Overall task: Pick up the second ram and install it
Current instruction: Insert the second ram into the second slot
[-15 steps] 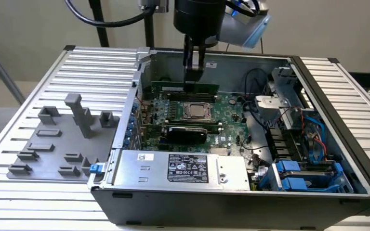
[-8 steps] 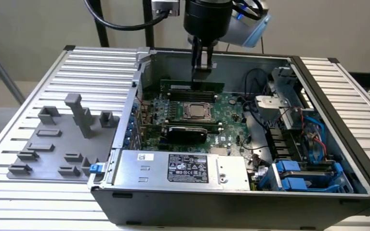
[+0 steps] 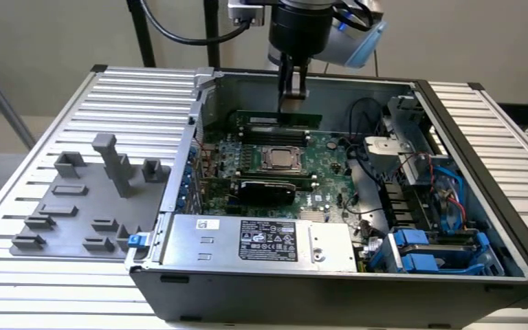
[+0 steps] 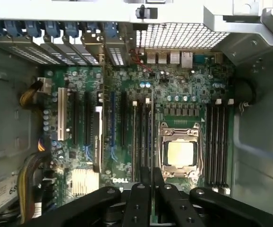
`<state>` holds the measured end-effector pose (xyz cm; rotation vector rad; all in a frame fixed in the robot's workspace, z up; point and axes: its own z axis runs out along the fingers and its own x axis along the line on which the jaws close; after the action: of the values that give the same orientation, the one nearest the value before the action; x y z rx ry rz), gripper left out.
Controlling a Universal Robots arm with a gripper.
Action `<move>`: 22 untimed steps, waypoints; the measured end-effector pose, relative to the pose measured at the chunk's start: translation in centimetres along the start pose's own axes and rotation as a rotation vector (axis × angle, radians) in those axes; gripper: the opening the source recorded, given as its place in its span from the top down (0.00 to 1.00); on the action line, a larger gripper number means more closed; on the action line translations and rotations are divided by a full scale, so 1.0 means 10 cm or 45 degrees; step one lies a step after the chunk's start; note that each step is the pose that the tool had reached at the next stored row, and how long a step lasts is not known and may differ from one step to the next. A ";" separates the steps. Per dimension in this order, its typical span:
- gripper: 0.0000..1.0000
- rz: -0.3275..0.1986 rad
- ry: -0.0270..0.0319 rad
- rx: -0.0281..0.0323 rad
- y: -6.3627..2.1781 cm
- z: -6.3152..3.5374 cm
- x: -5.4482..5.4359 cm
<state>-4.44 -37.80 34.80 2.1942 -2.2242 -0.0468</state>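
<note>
at the exterior view's left, a grey fixture (image 3: 91, 206) with one tall post lies on the slatted table (image 3: 58, 289), just beside the open computer case (image 3: 319, 295). inside the case, the second ram (image 3: 255, 118), a long, thin green stick, hangs near the rear wall, beyond the silver processor socket (image 3: 280, 159) and the black memory slots (image 3: 269, 135) beside it. the gripper (image 3: 289, 103) reaches down from above and has its jaws closed on the stick, pinching it partway along. in the wrist view the stick appears edge-on between the fingertips, above the green motherboard (image 4: 120, 163). whether it touches anything below, i cannot tell. farther right are looped cables (image 3: 455, 189) and blue plastic parts (image 3: 419, 262).
</note>
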 end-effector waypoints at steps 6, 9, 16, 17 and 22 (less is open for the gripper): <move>1.00 0.006 -0.0004 0.0001 -0.022 0.111 -0.11; 1.00 0.018 -0.0006 0.0000 -0.033 0.164 -0.12; 1.00 0.019 -0.0022 -0.0010 -0.039 0.175 -0.12; 1.00 0.019 -0.0032 -0.0010 -0.039 0.175 -0.12; 1.00 0.019 -0.0042 -0.0010 -0.039 0.175 -0.12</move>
<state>-4.09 -36.54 33.05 2.1783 -2.2419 -0.0510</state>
